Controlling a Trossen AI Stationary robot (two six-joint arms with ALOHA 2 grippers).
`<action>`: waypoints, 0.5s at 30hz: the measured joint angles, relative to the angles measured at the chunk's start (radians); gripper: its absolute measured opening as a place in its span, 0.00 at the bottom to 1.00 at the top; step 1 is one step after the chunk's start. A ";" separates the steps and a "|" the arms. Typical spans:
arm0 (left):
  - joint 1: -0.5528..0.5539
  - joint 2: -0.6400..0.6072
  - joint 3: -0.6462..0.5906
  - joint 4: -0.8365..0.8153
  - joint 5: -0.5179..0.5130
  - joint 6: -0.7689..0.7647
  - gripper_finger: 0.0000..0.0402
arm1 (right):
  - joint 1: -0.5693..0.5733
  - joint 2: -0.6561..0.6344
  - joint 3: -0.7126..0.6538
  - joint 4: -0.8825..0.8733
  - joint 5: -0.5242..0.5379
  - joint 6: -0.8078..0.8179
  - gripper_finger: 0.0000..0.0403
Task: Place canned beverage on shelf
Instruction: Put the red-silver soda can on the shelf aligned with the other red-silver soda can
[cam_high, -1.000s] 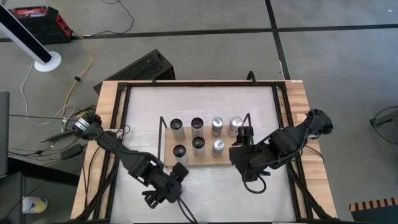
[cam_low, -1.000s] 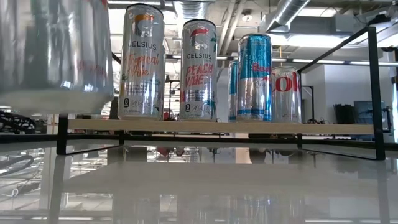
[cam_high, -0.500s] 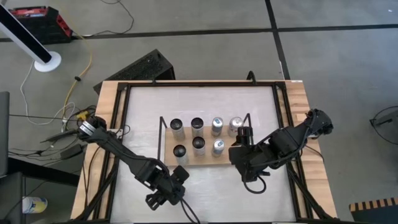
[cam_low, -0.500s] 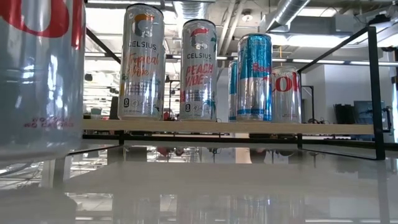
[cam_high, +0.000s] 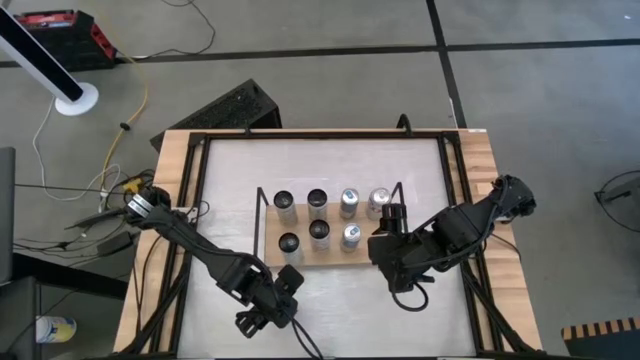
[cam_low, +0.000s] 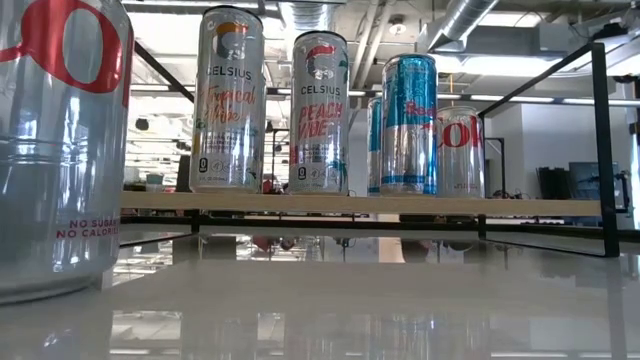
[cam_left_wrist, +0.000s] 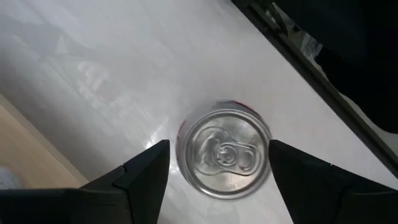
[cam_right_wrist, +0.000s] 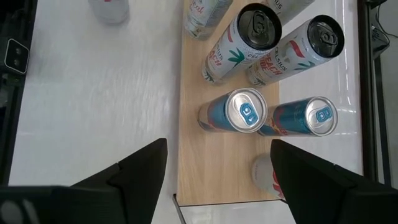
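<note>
A silver can with red lettering (cam_low: 55, 150) stands upright on its base on the white table, near the front left and off the shelf. My left gripper (cam_high: 258, 320) hangs over it and hides it in the high view. In the left wrist view its fingers flank the can's top (cam_left_wrist: 224, 152). The shelf (cam_high: 330, 258), a light-wood board in a black wire frame, bears several upright cans (cam_low: 320, 110). My right gripper (cam_high: 380, 245) hovers open above the shelf's right end, with nothing between its fingers. My left gripper comes at the can from above on a slant, one finger on each side of its upper wall (cam_left_wrist: 183, 162). A sliver of table shows between one finger (cam_left_wrist: 146, 171) and the can. Whether the other finger (cam_left_wrist: 292, 171) touches it I cannot tell.
The shelf's raised black end rails (cam_low: 600, 150) stand at both ends of the board. Black rails (cam_high: 190, 200) frame the white table top (cam_high: 230, 180). Bare table lies in front of the shelf (cam_low: 380, 300) and behind it.
My left gripper has gone down toward the table with the silver can. The can hung clear of the table a second ago. It sank in steps and now stands upright on the table top.
</note>
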 joint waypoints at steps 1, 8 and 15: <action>0.000 0.000 0.000 0.000 -0.008 0.000 0.64 | 0.000 0.000 0.000 0.000 0.000 0.000 0.77; 0.000 -0.003 0.000 -0.008 -0.015 0.001 0.64 | 0.000 0.000 0.000 0.002 0.000 0.000 0.77; 0.000 -0.044 0.000 -0.041 -0.016 -0.057 0.64 | 0.005 0.014 0.000 0.099 0.000 -0.005 0.77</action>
